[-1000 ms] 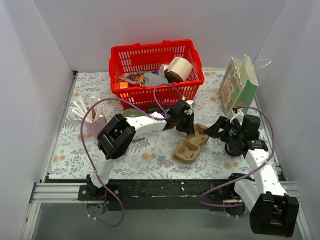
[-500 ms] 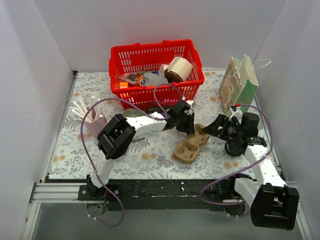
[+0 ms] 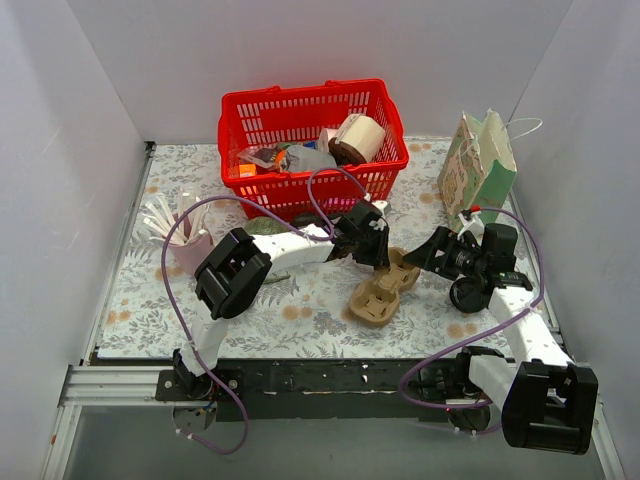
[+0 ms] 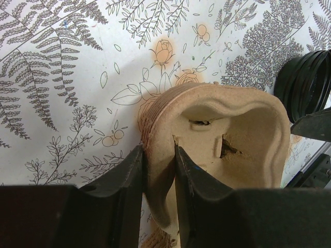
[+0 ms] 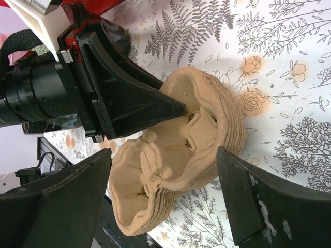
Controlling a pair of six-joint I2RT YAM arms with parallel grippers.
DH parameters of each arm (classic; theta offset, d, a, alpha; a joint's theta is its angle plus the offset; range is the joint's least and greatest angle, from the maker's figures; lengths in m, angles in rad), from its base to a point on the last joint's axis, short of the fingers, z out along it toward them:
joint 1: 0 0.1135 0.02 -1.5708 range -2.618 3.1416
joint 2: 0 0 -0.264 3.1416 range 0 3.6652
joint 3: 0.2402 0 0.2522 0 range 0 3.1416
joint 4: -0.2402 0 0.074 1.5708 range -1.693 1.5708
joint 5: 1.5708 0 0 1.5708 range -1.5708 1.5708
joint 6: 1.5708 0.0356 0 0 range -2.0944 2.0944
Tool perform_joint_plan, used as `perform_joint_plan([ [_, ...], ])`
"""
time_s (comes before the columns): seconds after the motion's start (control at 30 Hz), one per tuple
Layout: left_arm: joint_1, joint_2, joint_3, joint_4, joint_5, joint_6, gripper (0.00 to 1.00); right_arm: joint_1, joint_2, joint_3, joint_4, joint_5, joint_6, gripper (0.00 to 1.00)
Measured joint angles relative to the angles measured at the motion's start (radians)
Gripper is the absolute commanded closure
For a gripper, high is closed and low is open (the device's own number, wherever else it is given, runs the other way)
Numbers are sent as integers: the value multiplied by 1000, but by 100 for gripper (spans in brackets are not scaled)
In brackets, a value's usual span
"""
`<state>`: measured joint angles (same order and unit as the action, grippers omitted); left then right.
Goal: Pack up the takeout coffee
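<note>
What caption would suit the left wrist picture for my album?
The left arm's jaws pinch the wall of a pulp cup carrier resting on a fern-print tablecloth.

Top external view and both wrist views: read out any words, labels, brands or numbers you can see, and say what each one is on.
No text can be read in any view.
Packets in the red basket: printing too small and blurred to read.
Gift bag: a printed pattern only, no legible words.
Cup carrier: plain moulded pulp, no markings.
</note>
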<state>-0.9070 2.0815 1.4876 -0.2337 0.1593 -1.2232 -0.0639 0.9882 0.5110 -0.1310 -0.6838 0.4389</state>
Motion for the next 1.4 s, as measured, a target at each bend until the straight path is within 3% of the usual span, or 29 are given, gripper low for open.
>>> perform_joint_plan([
  [1.4,-18,0,17,-28,-71,9,100,17,22,-8,79,-37,3,10],
])
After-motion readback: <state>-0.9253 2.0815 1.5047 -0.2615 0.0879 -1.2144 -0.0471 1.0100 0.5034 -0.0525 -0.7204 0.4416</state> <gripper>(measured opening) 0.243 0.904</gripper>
